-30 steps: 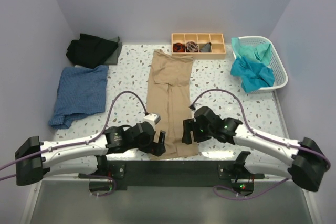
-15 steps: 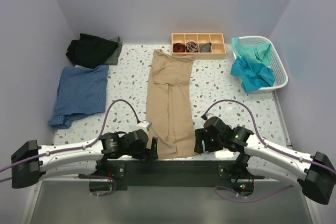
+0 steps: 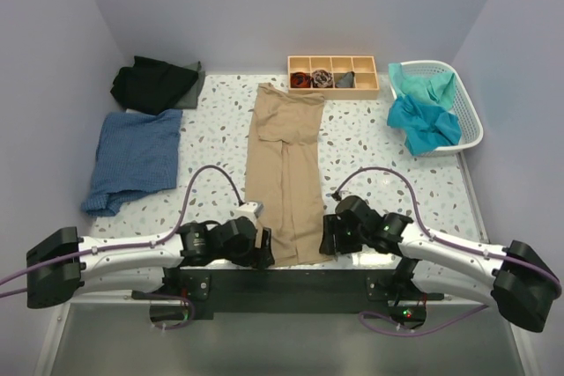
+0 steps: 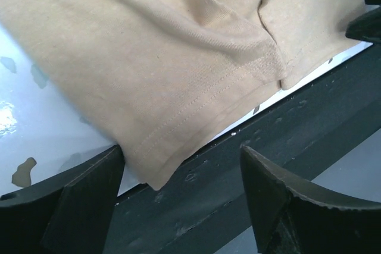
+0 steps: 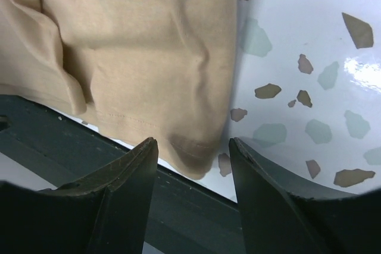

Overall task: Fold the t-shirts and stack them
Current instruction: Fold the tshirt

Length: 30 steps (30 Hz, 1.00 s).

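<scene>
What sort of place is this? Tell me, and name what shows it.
Probably a robotics lab test cell: plain walls box in a speckled table, two robot arms are bolted along its near edge, and a tan t-shirt and laundry basket are laid out.

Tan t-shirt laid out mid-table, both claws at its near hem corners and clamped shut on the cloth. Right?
Not shut. The tan t-shirt lies mid-table with both claws at its near hem corners, but the wrist views show the left claw and the right claw open, each with a hem corner between its spread fingers.
</scene>
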### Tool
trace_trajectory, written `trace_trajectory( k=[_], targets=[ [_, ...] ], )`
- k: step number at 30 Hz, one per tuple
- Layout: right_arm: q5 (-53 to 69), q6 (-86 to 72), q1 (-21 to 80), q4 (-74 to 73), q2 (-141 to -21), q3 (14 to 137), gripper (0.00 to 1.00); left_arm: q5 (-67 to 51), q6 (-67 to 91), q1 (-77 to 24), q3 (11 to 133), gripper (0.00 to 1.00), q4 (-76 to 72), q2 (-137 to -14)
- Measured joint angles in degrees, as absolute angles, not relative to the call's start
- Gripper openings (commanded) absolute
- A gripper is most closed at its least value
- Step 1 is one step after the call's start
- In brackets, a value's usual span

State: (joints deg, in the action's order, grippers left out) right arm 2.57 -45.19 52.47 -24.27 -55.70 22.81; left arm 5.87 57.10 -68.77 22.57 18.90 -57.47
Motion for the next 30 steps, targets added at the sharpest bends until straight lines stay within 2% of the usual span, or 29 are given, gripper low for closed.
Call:
trace_trajectory(
  k=[2,3,6,7,14,17,21,23,30],
  targets=[
    [3.0,-45.5,52.5,-22.9,-56.6,22.7,0.5,5.6,57.9,-69.1,22.0,0.7,18.0,-57.4],
    [3.2,-45.4,52.5,-22.4,-56.8,22.7,0.48,5.5,58.0,-69.3,21.6,0.61,17.5,-57.4],
    [4.0,-45.5,52.4,-21.7,-57.1,22.3,0.39,5.0,59.0,-69.8,20.8,0.45,17.0,-57.3],
    [4.1,-45.6,52.5,-21.6,-57.2,22.2,0.32,4.7,59.3,-69.9,20.6,0.44,17.0,-57.3],
    [4.3,-45.6,52.5,-21.4,-57.9,21.8,0.14,4.1,60.3,-70.3,20.4,0.27,16.9,-58.6],
    [4.3,-45.5,52.5,-21.3,-57.9,21.6,0.12,4.3,60.5,-70.3,20.4,0.25,17.0,-59.0],
    [4.5,-45.4,52.5,-21.3,-57.9,21.6,0.08,4.9,60.4,-70.5,20.8,0.14,18.0,-59.3],
    [4.5,-45.4,52.5,-21.2,-57.9,21.6,0.0,5.5,60.5,-70.6,21.1,0.11,18.9,-59.3],
    [5.8,-45.3,52.5,-20.4,-58.3,21.6,0.0,7.4,60.2,-70.7,23.1,0.06,24.3,-59.2]
  ],
)
